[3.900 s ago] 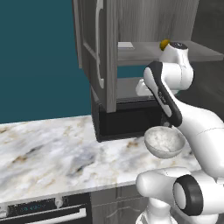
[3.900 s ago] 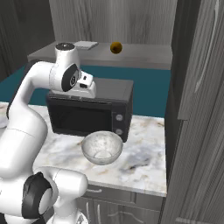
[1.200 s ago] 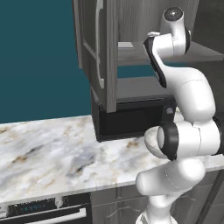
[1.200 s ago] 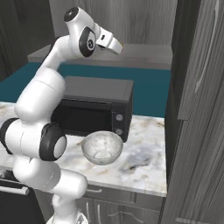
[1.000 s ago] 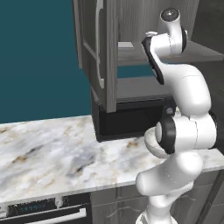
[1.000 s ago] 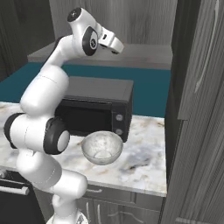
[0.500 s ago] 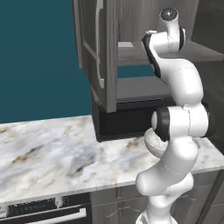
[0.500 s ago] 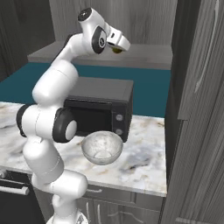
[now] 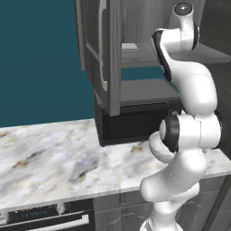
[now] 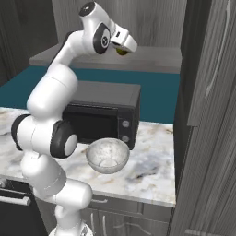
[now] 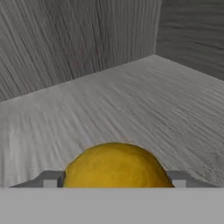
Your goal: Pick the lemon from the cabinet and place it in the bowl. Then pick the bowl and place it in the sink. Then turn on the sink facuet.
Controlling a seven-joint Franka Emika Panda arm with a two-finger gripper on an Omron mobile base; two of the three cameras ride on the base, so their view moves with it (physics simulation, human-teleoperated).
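Note:
The lemon (image 11: pixel 116 166) lies on the grey wood-grain shelf of the cabinet (image 10: pixel 152 57), close up at the bottom of the hand view. My gripper (image 11: pixel 116 178) is closed on the lemon, one fingertip against each side of it. In the right base view the hand (image 10: pixel 125 46) reaches onto the upper shelf, with the lemon (image 10: pixel 121 51) peeking out under it. The white speckled bowl (image 10: pixel 107 156) stands on the marble counter in front of the microwave; my arm partly hides the bowl (image 9: pixel 155 146) in the left base view. The sink and the sink facuet are out of view.
A black microwave (image 10: pixel 101 113) sits under the cabinet's lower shelf. The open cabinet door (image 9: pixel 106 54) with its curved silvery handle juts out left of the arm. A tall grey panel (image 10: pixel 207 92) rises on the right. An oven front (image 9: pixel 45 216) lies below the marble counter (image 9: pixel 49 158).
The hand has pushed further onto the shelf and now straddles the lemon. The jaws have narrowed a little. The bowl has not moved.

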